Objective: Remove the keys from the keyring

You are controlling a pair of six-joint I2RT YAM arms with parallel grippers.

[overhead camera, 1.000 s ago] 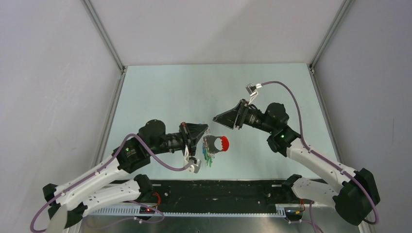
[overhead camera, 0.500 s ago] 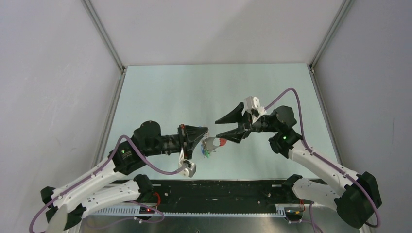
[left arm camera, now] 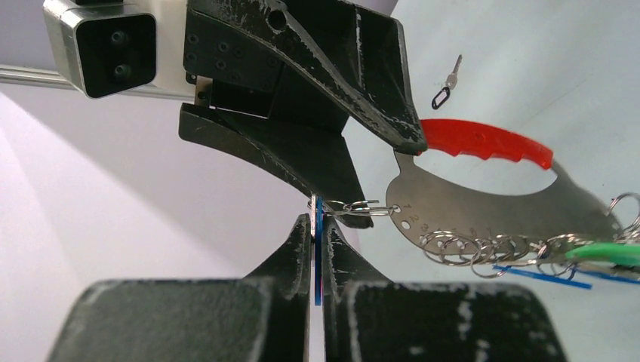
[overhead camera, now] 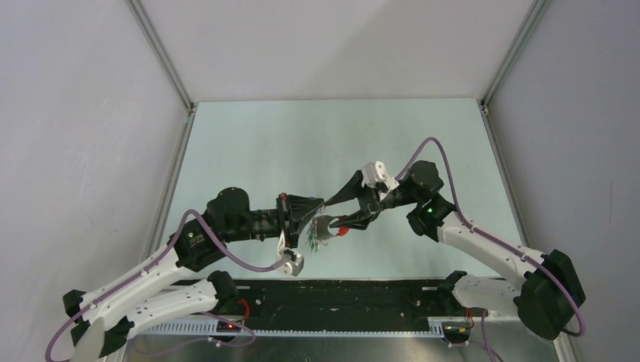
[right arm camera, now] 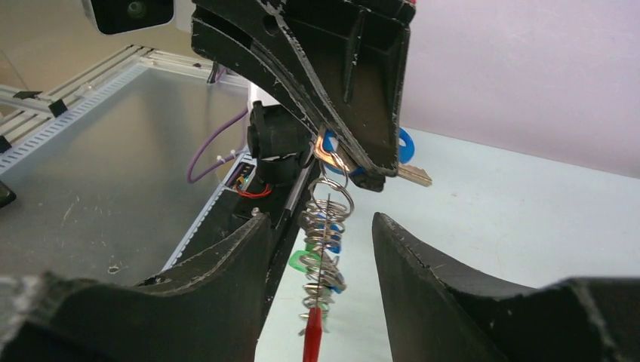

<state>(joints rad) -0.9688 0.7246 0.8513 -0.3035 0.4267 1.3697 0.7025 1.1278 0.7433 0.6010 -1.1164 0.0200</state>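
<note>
From above, my left gripper (overhead camera: 320, 216) and my right gripper (overhead camera: 341, 213) were nose to nose over the table (overhead camera: 249, 143). The keyring (overhead camera: 327, 226) hung in the air between them, with the keys (overhead camera: 312, 241) dangling under it.

From my left wrist, my left fingers (left arm camera: 298, 249) were shut tight on a blue-tagged key (left arm camera: 318, 260). The keyring's silver plate and red loop (left arm camera: 490, 143) reached off to the right. My right gripper was spread wide, one fingertip by the red loop. A lone key with a black tag (left arm camera: 450, 75) lay well away on the table.

From my right wrist, my right fingers (right arm camera: 226, 286) stood wide apart. The keyring hung edge-on between them and seemed to touch neither.
</note>
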